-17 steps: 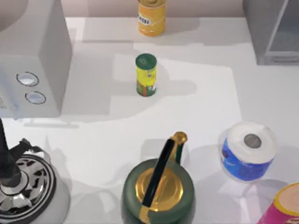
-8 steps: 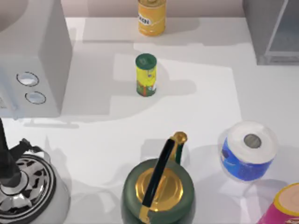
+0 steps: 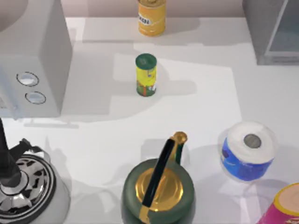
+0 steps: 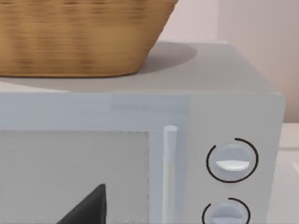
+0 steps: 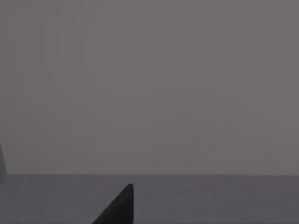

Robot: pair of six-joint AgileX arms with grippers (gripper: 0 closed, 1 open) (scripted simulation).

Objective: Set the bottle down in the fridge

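Observation:
The bottle is out of view. The fridge [image 3: 261, 32], a plain grey cabinet with a glassy door panel [image 3: 286, 30], stands at the table's back right corner. A dark part of my left gripper [image 4: 88, 209] shows in the left wrist view, close in front of the grey box with two round knobs [image 4: 232, 161]. In the right wrist view, a dark part of my right gripper [image 5: 119, 207] sits before a plain grey surface [image 5: 149, 93]; what that surface belongs to I cannot tell.
The knobbed box [image 3: 35, 65] stands at the back left with a woven basket [image 4: 79, 37] on top. A yellow can with a green lid [image 3: 146, 74] stands mid-table and an orange can [image 3: 152, 17] at the back edge. Along the front are a green kettle [image 3: 159, 189], a paper roll [image 3: 247, 150], a silver kettle [image 3: 28, 186] and a pink container [image 3: 285, 207].

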